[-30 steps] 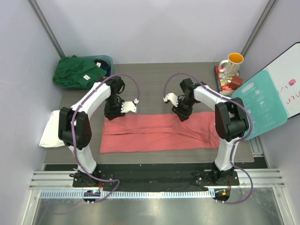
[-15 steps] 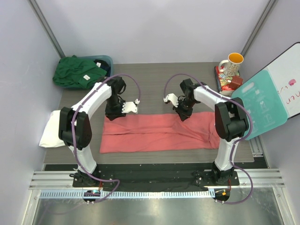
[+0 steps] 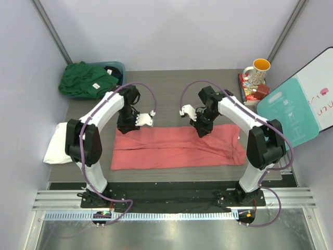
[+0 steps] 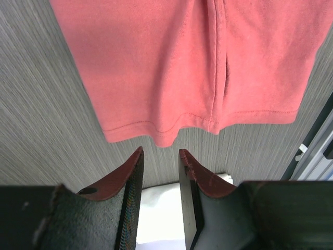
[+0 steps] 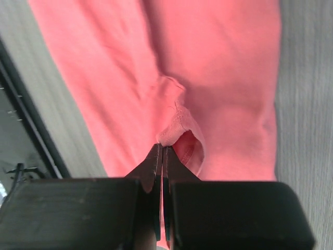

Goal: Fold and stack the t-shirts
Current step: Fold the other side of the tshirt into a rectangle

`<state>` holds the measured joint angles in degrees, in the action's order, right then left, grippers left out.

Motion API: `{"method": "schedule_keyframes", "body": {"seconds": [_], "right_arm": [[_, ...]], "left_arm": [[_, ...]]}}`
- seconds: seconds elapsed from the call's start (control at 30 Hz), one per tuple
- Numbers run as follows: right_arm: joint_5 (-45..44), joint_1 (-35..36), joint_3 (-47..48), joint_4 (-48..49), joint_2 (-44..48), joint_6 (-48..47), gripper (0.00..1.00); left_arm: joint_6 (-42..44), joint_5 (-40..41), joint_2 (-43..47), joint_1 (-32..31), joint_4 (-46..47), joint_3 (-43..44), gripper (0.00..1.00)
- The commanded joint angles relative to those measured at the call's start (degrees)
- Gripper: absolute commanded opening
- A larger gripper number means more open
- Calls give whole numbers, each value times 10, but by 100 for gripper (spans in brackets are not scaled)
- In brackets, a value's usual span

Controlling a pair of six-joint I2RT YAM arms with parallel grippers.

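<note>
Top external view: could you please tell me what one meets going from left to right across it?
white t-shirt → dark green t-shirt → left gripper → right gripper → mug → whiteboard. The coral-red t-shirt spans the middle, so it is left out.

A grey wood-grain table [image 3: 166, 88] carries a coral-red t-shirt [image 3: 171, 148], spread as a long band. Left of that shirt, a white t-shirt [image 3: 54, 146] lies at the table's edge. Behind it to the left stands a teal tub [image 3: 118, 67] under a dark green t-shirt [image 3: 83, 79]. Behind it to the right, a mug [image 3: 256, 70] stands on what may be books.
</note>
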<state>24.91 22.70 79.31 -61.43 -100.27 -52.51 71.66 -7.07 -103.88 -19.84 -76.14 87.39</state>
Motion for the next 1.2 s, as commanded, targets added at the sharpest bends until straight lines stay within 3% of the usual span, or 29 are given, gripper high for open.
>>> {"method": "schedule_keyframes", "body": {"seconds": [0.0,0.43,0.5,0.53,0.63,0.8,0.9,1.03,1.17], "right_arm": [[37,35,-4,-33,48,8,1],[47,108,-72,-67,120,29,3],[51,117,-88,-73,129,28,17],[59,120,-93,-83,135,24,36],[66,126,-105,-89,145,18,55],[15,119,-109,-53,148,23,56],[-19,72,-110,-4,139,36,53],[-15,-53,-101,28,90,38,50],[-12,-113,-99,30,50,19,47]], "left_arm": [[25,3,0,-2,-13,13,34],[69,28,-22,-2,-40,46,33],[74,31,-23,-2,-41,46,33],[76,36,-24,-2,-42,45,33],[86,43,-28,-2,-42,43,33],[90,41,-37,-2,-45,59,33],[83,35,-37,-5,-48,69,33],[75,32,-31,-12,-45,67,33],[74,37,-25,-15,-44,67,33]]}}
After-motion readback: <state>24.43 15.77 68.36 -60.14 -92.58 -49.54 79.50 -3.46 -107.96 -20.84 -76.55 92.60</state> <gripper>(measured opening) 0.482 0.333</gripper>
